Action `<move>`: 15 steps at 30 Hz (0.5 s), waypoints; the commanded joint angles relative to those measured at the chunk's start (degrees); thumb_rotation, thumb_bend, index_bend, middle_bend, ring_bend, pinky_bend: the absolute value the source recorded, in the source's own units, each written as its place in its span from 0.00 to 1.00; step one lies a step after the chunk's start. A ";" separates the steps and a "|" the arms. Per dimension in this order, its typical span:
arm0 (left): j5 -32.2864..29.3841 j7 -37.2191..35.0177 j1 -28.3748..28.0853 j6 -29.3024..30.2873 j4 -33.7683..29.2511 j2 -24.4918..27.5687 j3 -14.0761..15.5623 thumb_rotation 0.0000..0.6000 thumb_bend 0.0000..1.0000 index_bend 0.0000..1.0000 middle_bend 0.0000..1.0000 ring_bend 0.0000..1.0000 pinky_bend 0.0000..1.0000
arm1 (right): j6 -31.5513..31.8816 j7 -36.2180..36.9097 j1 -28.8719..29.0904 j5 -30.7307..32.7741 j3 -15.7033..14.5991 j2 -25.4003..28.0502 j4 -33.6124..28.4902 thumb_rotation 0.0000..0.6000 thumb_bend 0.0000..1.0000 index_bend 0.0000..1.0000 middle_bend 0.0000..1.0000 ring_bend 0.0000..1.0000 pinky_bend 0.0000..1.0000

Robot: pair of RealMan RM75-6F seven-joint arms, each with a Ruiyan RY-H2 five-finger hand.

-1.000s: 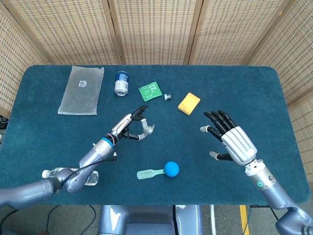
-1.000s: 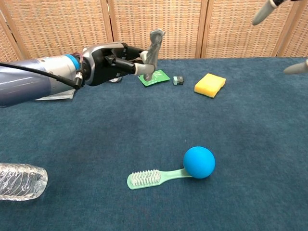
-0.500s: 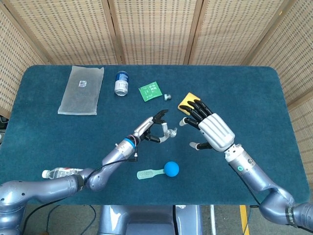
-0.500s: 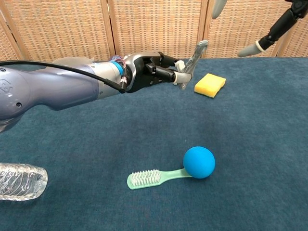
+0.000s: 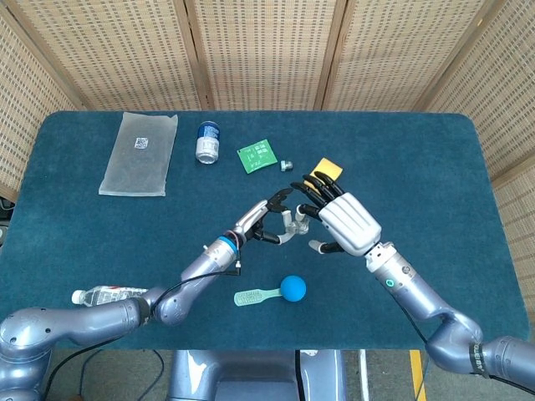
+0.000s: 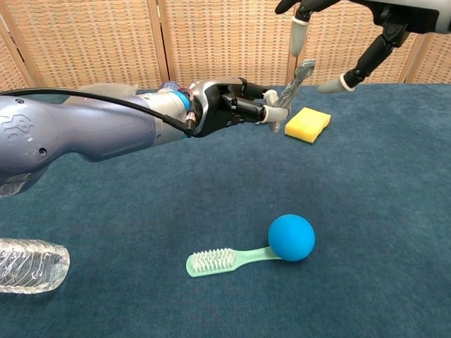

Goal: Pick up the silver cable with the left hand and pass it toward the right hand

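2 hands near, left hand [image 5: 266, 222] pinching silver cable [image 6: 294, 83], right hand [image 5: 338, 219] spread open.

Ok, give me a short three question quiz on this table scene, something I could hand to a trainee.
1. True or false: the left hand holds the silver cable up off the table.
2. Which thing touches the blue ball? A) the yellow sponge B) the green brush C) the clear bottle
3. Fill in: the right hand has its fingers ____ and holds nothing.

Key: 1 true. 2 B, the brush handle ends against the ball. 3 spread, with the cable just below them in the chest view.
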 commanded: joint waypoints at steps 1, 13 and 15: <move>-0.14 -0.12 0.11 0.08 -0.10 -0.22 -0.08 1.00 0.75 0.88 0.00 0.00 0.00 | -0.35 -1.33 0.73 0.98 0.15 -0.80 0.22 1.00 0.36 0.48 0.19 0.00 0.00; -0.11 -0.45 0.34 -0.16 -0.29 -0.48 -0.43 1.00 0.75 0.88 0.00 0.00 0.00 | 0.02 -4.04 1.37 1.41 -0.73 -1.20 1.22 1.00 0.42 0.53 0.20 0.00 0.00; -0.15 -0.43 0.18 -0.37 -0.36 -0.59 -0.53 1.00 0.75 0.88 0.00 0.00 0.00 | 0.09 -3.86 1.47 1.40 -0.87 -1.33 1.24 1.00 0.43 0.53 0.20 0.00 0.00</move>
